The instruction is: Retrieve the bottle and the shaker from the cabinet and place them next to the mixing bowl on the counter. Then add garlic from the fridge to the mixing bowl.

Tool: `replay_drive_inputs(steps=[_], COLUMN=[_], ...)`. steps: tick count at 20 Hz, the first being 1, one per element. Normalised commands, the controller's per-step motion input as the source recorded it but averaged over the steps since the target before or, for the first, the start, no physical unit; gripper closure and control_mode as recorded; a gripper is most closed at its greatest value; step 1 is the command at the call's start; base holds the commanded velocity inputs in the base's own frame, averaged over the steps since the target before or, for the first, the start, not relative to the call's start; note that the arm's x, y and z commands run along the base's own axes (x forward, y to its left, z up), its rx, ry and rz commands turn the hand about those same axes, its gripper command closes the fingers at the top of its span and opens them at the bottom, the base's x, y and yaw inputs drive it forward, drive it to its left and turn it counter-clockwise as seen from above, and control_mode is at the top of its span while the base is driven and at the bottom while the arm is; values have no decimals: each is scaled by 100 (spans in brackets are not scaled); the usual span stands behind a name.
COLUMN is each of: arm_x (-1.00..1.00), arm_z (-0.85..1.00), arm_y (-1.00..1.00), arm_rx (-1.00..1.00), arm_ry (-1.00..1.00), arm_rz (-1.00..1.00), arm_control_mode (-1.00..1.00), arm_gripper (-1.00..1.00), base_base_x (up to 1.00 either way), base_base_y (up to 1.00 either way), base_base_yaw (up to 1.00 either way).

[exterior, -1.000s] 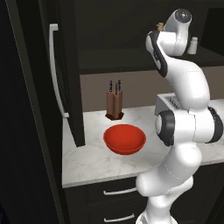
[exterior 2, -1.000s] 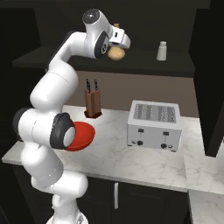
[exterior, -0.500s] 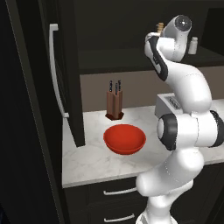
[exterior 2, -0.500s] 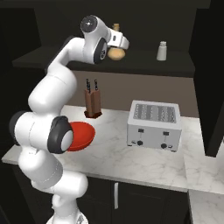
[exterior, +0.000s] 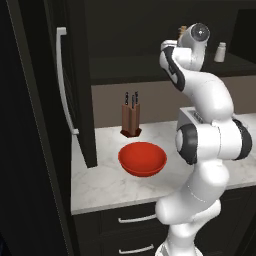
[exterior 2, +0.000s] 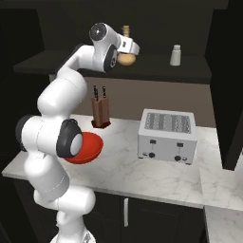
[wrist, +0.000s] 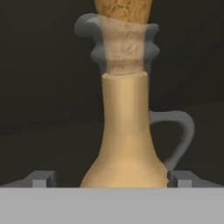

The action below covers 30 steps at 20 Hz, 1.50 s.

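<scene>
Hand view is looking straight at the bottle (wrist: 126,131): a tan, glassy-looking thing with a swelling base, a slim neck, a thin clear side handle and a cork stopper. It is standing upright on the cabinet (exterior 2: 156,71) shelf, about midway along it in the right base view. The gripper (wrist: 113,178) is spread wide, one finger tip showing either side of the bulbous base and neither one touching it.

Judging by its look, the bottle is rigid, smooth and probably slippery, light but breakable. The wide base is likely too round for a firm pinch, so the lower neck seems the safer hold.

Right base view is adding the shaker (exterior 2: 175,55) further right along the same shelf, the mixing bowl (exterior 2: 88,148) on the counter (exterior 2: 156,175) and a toaster (exterior 2: 167,136).
</scene>
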Motion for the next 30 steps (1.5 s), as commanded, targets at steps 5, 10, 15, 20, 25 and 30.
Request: replay_drive_inputs(steps=[5, 10, 15, 20, 25, 30], arm_x=[23, 2, 1, 21, 5, 0], arm_z=[0, 0, -3, -19, -6, 0], arm_y=[-6, -15, 0, 0, 0, 0], arm_rx=[0, 0, 0, 0, 0, 0], arm_ry=[0, 0, 0, 0, 0, 0], arm_rz=[0, -1, -2, -11, -7, 0], arm_control_mode=[-100, -100, -100, -100, -100, -100], arm_gripper=[-100, -100, -100, -100, -100, 100], base_base_x=[0, 0, 0, 0, 0, 0], base_base_y=[0, 0, 0, 0, 0, 0], base_base_yaw=[0, 0, 0, 0, 0, 0])
